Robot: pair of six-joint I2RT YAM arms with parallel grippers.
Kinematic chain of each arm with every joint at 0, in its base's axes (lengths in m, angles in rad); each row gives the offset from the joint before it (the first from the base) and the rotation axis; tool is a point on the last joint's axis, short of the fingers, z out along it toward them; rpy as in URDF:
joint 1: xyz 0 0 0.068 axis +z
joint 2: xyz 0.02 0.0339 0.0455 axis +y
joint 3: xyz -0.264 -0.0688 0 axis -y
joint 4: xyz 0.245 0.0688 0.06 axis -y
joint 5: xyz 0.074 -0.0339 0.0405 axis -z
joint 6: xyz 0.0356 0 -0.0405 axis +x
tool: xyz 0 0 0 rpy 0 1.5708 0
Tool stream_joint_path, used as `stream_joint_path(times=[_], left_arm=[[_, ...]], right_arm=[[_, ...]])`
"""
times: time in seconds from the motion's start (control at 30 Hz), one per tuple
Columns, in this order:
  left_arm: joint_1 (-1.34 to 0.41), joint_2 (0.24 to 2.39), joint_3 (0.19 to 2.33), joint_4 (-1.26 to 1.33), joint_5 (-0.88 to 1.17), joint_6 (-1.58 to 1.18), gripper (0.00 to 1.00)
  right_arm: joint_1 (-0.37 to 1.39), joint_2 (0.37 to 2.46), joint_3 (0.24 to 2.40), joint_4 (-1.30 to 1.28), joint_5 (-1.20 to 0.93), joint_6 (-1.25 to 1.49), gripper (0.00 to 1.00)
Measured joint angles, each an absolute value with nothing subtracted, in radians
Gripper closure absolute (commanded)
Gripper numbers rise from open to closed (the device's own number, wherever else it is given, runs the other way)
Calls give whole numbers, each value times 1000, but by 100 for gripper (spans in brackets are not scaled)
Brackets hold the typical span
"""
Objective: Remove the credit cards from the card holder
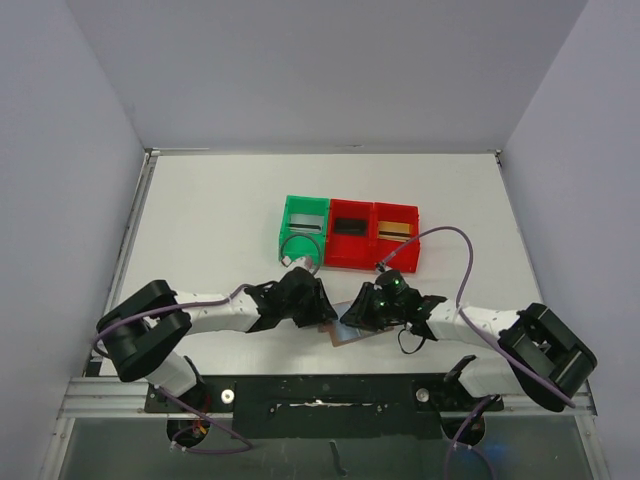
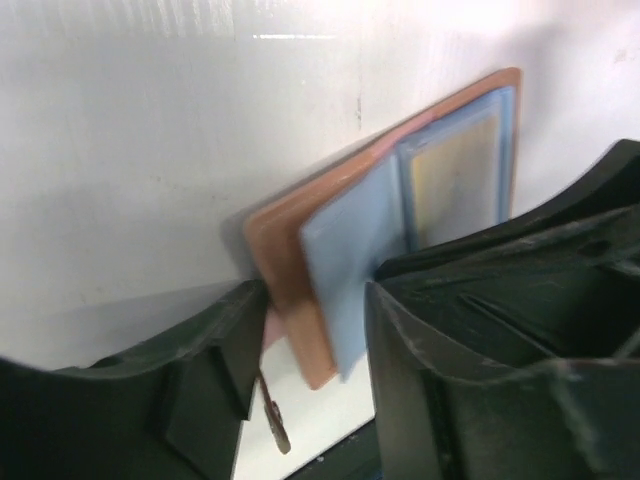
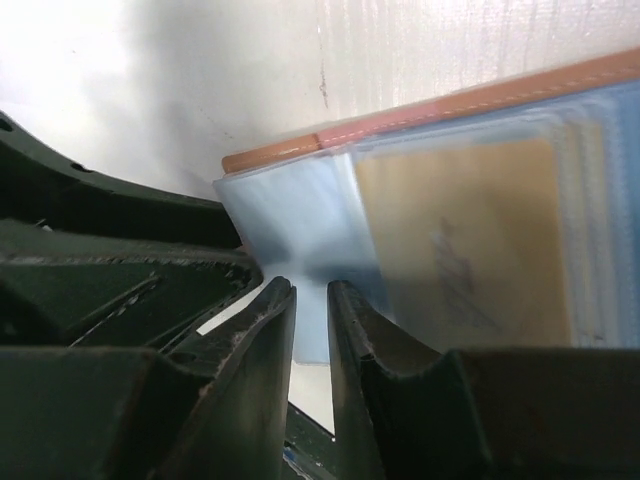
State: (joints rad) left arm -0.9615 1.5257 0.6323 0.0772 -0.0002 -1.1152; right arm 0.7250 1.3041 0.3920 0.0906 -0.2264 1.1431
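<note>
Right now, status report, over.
Left tool open, straddling card holder. Right tool nearly closed on its blue sleeve. Gold card still inside. Nothing in the way.

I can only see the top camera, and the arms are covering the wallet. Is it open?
Observer: Yes. The left wrist view shows the card holder open, with its light blue sleeves showing.
Operator: Any cards inside?
Observer: A gold card sits inside one of them.
Operator: Is the right gripper grabbing it?
Observer: No. The right gripper has its fingers nearly together at the edge of a blue flap beside that card. I cannot tell whether they pinch it.
</note>
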Motion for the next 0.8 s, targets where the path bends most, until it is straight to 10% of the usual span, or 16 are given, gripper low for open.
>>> stream_joint_path(times=[0.13,0.37,0.8], left_arm=[[-961,1575,664,60,-12,-1106,94],[-974,1608,711,12,-36,-1063,98],[-976,1610,737,-36,-37,-1015,100]], right_arm=[[721,1259,393,64,-216,1139,68],[682,1028,465,-190,-67,1095,46],[484,899,459,-404,-41,970,57]])
